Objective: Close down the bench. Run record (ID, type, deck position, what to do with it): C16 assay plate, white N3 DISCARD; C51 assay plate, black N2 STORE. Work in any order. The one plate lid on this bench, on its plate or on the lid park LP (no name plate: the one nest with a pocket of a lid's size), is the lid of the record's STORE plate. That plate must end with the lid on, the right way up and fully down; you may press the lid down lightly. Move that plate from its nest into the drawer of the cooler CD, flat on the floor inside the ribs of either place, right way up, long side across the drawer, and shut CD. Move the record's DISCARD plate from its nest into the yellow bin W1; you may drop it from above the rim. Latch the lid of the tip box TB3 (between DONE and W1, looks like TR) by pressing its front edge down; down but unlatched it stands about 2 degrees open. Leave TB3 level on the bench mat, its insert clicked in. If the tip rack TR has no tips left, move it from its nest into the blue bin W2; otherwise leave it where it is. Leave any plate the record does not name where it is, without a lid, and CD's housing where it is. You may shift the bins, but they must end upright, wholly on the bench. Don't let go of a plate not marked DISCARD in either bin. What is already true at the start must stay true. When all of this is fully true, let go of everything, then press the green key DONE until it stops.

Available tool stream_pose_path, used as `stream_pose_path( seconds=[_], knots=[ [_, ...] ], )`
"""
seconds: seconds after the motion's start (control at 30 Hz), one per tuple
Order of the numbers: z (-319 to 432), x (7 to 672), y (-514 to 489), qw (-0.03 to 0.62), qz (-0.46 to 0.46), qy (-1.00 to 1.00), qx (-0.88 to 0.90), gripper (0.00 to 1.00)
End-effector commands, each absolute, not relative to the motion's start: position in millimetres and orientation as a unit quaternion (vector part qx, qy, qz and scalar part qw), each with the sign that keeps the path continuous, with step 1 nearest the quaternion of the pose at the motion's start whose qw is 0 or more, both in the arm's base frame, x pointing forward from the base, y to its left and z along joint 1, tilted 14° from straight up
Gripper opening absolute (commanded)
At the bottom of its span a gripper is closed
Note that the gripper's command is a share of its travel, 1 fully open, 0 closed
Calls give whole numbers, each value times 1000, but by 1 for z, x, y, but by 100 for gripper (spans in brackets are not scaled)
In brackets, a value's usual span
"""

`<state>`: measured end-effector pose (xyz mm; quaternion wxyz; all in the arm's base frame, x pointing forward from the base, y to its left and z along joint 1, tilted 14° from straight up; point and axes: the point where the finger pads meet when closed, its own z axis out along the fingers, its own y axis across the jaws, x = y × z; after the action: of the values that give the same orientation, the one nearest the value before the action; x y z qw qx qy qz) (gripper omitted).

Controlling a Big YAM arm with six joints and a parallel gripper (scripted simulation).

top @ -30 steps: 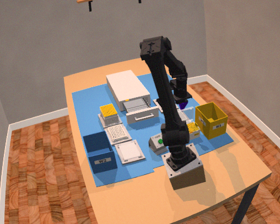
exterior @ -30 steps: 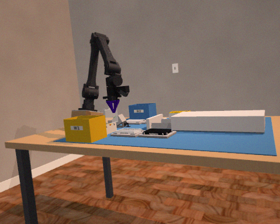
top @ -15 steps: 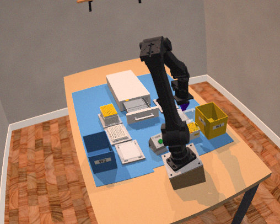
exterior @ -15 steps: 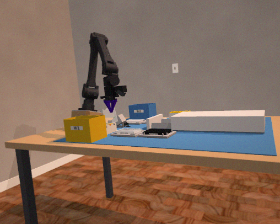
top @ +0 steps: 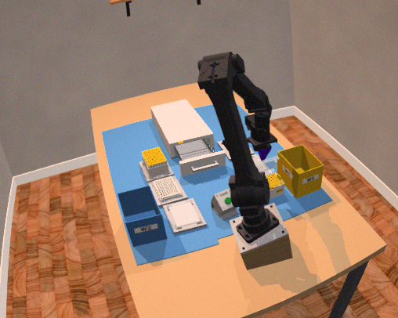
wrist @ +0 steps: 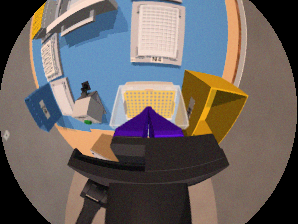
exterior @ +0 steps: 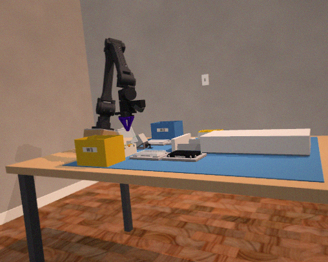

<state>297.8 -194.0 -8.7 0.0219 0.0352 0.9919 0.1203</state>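
Grey walls, a patchwork wood floor, and a light wooden table [top: 207, 282] with a blue mat [top: 124, 149] covering most of the top. The black arm [top: 230, 129] stands on a grey block at the front edge and folds down so the gripper [exterior: 126, 126] hangs just above the tip box TB3 [wrist: 150, 102]. Its purple fingers are pinched completely together with nothing in them.

TB3's lid is tipped up at the back, so the wrist view looks straight down on its yellow tip grid. The box sits between the grey DONE housing with the green key [top: 228, 200] and the yellow bin W1 [top: 301, 172], just beside both.

The cooler CD [top: 179, 121] is the long white box at the back of the mat, and its drawer [top: 202, 162] is pulled out with the ribbed floor showing. In the side view the white plate [exterior: 148, 155] and the black plate [exterior: 184, 154] sit in neighbouring nests next to each other, close to the open drawer. From the side I can't tell if either has a lid.

On the other side of the drawer there's the tip rack TR [top: 155, 158] with its yellow top, then a nest with a clear gridded plate [top: 168, 189], then a pale flat nest [top: 184, 215], with the blue bin W2 [top: 142, 217] right next to those.
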Motion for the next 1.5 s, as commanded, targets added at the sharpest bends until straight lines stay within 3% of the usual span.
stream_pose_path(
  seconds=[0.0,1.07,1.47],
  knots=[
    [4,300,-206,42,105,993,34,0],
    [5,294,-206,42,105,993,33,0],
    [39,298,-222,54,94,994,32,0]
  ],
)
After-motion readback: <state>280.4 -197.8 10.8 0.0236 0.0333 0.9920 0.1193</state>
